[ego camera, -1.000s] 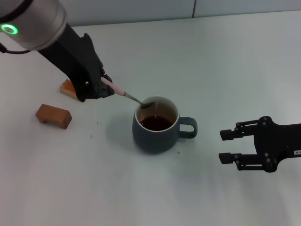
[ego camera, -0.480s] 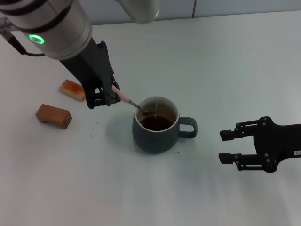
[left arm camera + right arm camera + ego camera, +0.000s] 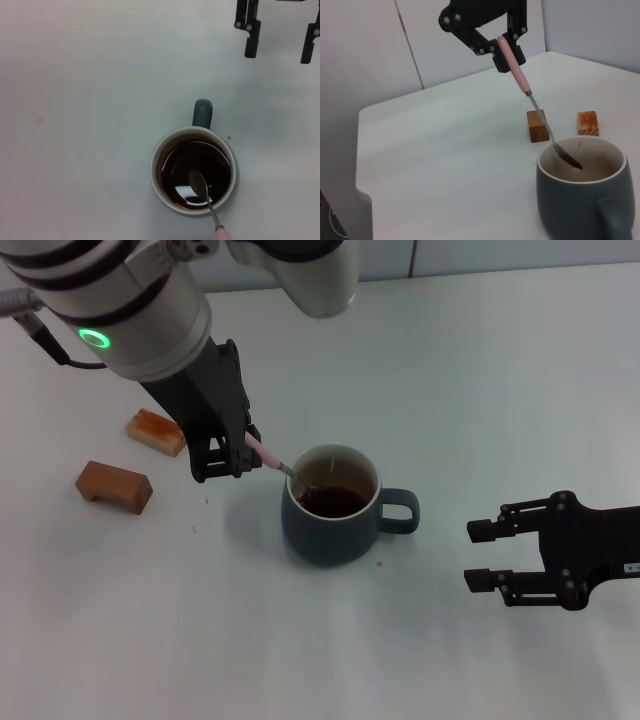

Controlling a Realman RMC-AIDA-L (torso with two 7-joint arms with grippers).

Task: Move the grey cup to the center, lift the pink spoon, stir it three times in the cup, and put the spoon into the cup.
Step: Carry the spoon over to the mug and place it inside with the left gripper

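Note:
The grey cup (image 3: 335, 512) stands mid-table with brown liquid inside and its handle toward my right arm. It also shows in the left wrist view (image 3: 193, 170) and the right wrist view (image 3: 585, 197). My left gripper (image 3: 238, 450) is shut on the pink spoon (image 3: 264, 453) by its handle, just left of the cup. The spoon slants down over the rim, and its silver bowl (image 3: 198, 182) hangs inside the cup above the liquid. In the right wrist view the pink handle (image 3: 514, 67) sits clamped in the left gripper (image 3: 506, 44). My right gripper (image 3: 484, 554) is open and empty, right of the cup.
Two brown rectangular blocks lie at the left: one (image 3: 114, 486) nearer the front, one (image 3: 156, 431) behind it beside my left arm. They also show in the right wrist view, beyond the cup (image 3: 537, 125) (image 3: 588, 123). A wall stands past the table's far edge.
My left arm has moved right toward the cup and steepened the spoon. The spoon's bowl has gone lower into the cup, still above the liquid. The right arm has not moved.

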